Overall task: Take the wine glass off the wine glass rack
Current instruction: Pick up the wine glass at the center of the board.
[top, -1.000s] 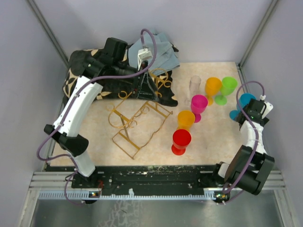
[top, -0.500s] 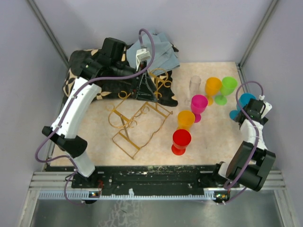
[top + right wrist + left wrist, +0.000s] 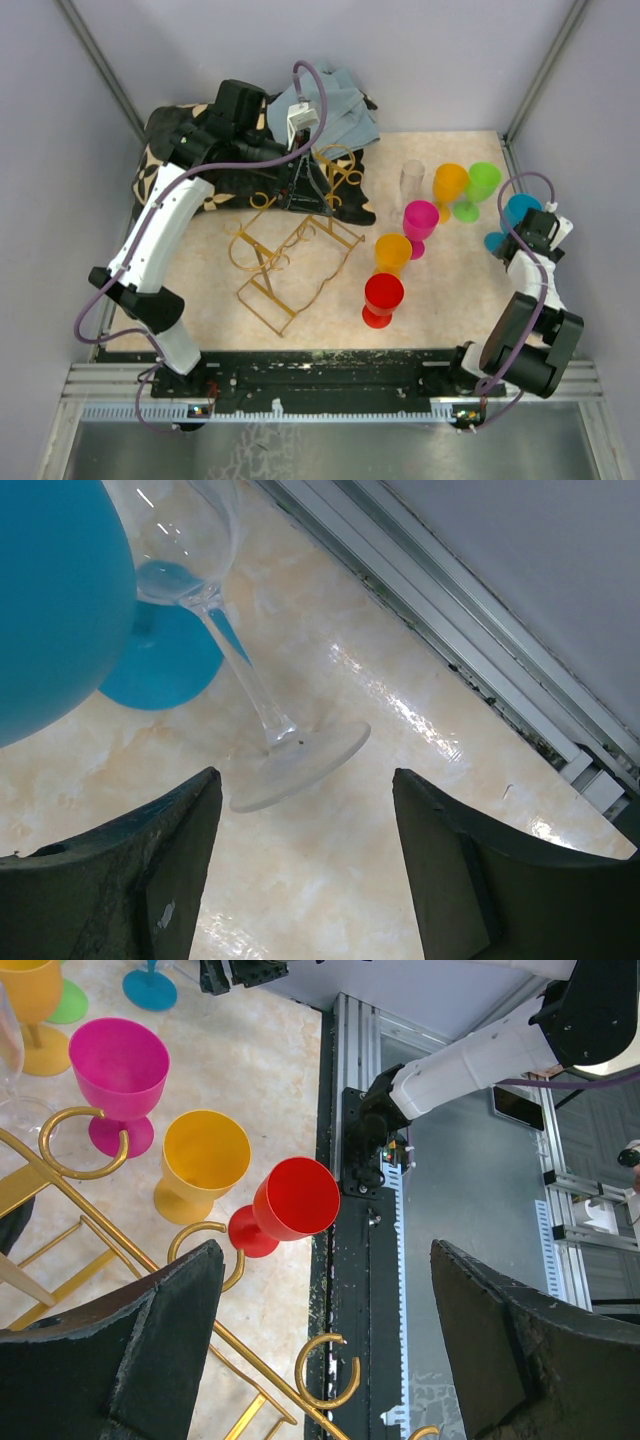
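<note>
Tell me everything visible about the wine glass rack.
The wine glass rack is a thin gold wire frame with a rectangular base and curled scroll ends. It sits angled on the beige table, left of the red glass, far end at the dark patterned cloth under the open left gripper. No glass is seen hanging on it.

Pale lilac-grey walls (image 3: 450,60) box in a beige marbled tabletop (image 3: 450,300) — metal struts (image 3: 97,62) at its far corners. An aluminium rail (image 3: 330,383) lines its near edge; beyond, perhaps grey flooring (image 3: 300,445).

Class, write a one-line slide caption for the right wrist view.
Open right hand before a clear wine glass, beside a blue goblet.
</note>
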